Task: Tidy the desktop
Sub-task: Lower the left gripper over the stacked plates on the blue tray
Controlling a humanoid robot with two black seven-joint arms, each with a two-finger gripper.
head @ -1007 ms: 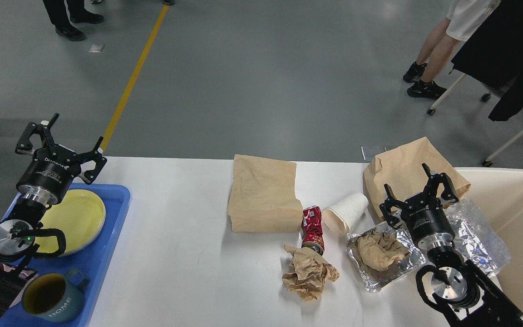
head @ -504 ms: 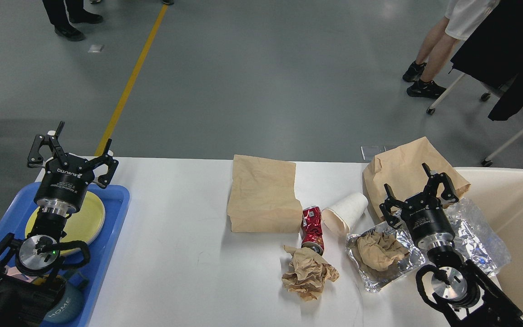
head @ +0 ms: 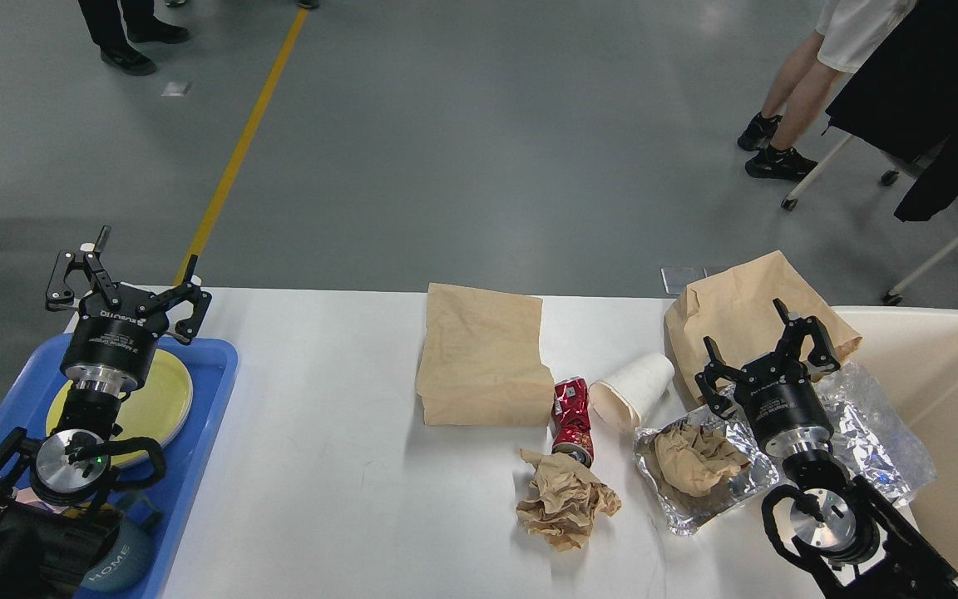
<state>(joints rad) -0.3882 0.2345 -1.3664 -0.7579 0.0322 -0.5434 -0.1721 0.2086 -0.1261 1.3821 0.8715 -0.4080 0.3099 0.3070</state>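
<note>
Both hands, the left hand [head: 128,274] over the blue tray [head: 211,391] and the right hand [head: 766,353] above the foil [head: 695,499], hang spread and empty, while the tabletop's [head: 321,466] litter looks light and crushable: the crumpled paper [head: 566,499] should pinch anywhere.

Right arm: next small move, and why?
Probably lower the right gripper, whose jaws stand open and hold nothing, toward the crumpled brown paper in the foil tray just below it in view. That is the closest loose trash on the desktop, and the cream bin sits right beside that arm. The left gripper is far off, over the blue tray.
</note>
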